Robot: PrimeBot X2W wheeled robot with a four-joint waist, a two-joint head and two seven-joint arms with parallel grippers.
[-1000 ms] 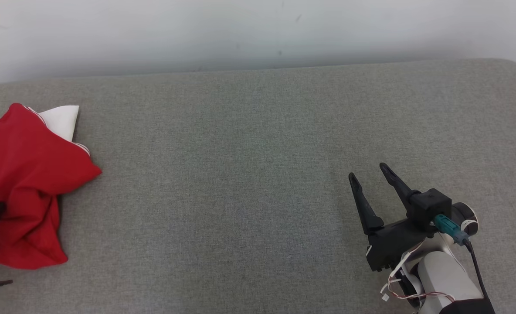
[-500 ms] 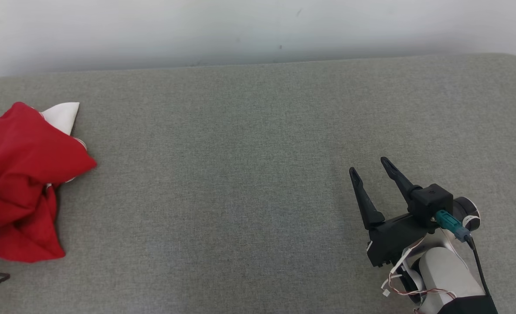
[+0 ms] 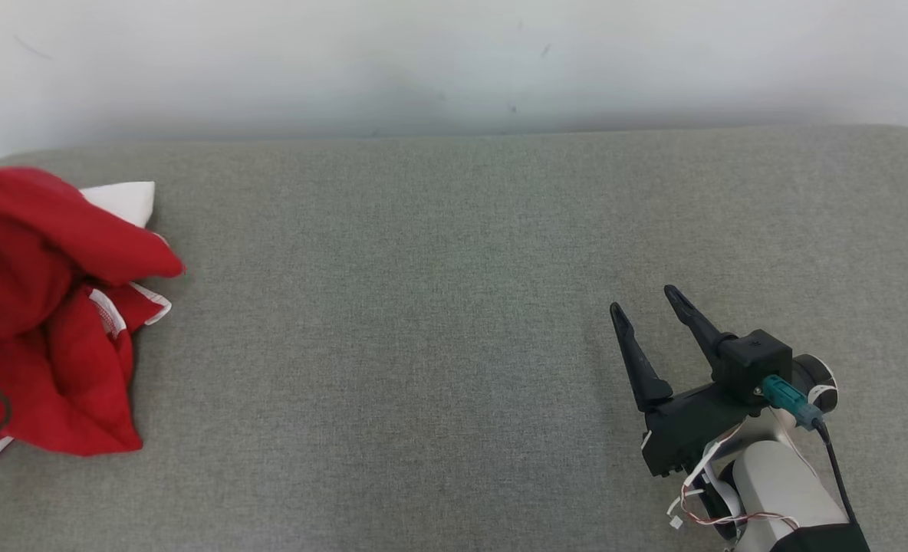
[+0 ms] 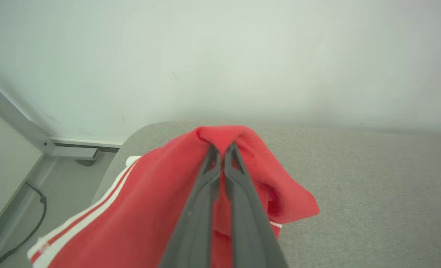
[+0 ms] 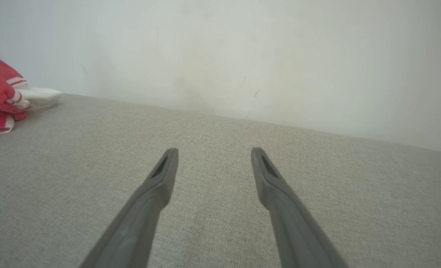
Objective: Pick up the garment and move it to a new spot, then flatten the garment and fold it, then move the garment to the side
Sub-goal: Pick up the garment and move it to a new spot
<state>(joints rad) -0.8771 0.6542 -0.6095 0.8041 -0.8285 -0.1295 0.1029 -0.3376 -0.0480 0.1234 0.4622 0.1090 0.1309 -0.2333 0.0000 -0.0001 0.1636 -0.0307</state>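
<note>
Soft, even, bright light across all 3 views right now. A faint shadow hugs the garment (image 3: 55, 307) on the grey surface (image 3: 423, 345). The right gripper (image 5: 213, 150) blurs toward the bottom edge; the wall (image 4: 243, 56) looks hazy, perhaps unfocused.

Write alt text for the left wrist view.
The left gripper, shut, pinches a fold of the red garment with white stripes, which drapes over the corner of a grey table top. A pale wall stands behind, and a bit of floor with a dark cable shows at lower left.

Open surface (image 3: 423, 345), garment (image 3: 47, 322) left, wall (image 3: 454, 61) likely near
</note>
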